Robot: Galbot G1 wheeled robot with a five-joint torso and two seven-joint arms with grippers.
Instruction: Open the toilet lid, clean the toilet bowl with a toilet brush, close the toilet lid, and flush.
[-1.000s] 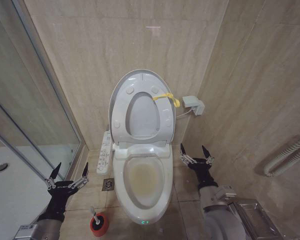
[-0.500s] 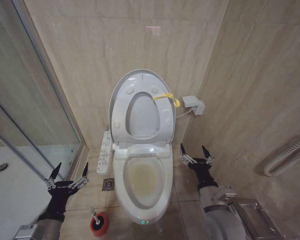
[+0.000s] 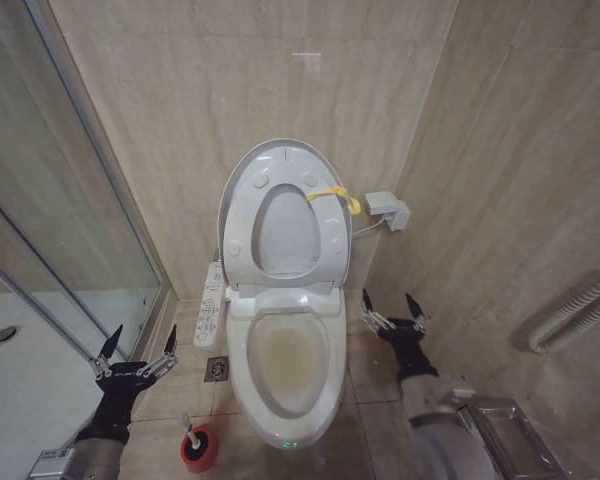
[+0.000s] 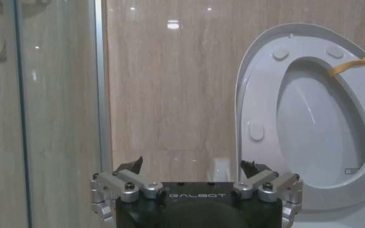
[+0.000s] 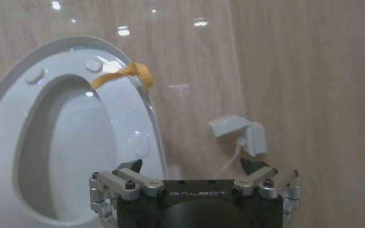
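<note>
Shower glass (image 3: 70,190) bounds the left side of the head view. The left pincer (image 3: 136,347) hangs beside it over the floor, fingers spread and holding nothing, left of the toilet. The toilet brush (image 3: 190,433) stands in its red holder (image 3: 199,451) on the floor tiles, just right of that arm. The button panel (image 3: 209,303) adjoins the toilet bowl (image 3: 285,370), which shows yellowish staining inside. The toilet lid (image 3: 284,213) stands upright against the wall with the seat ring raised against it, a yellow tag (image 3: 332,195) at the right edge. The right pincer (image 3: 394,313) sits right of the bowl, fingers spread, empty. A wall socket (image 3: 388,210) lies above it.
</note>
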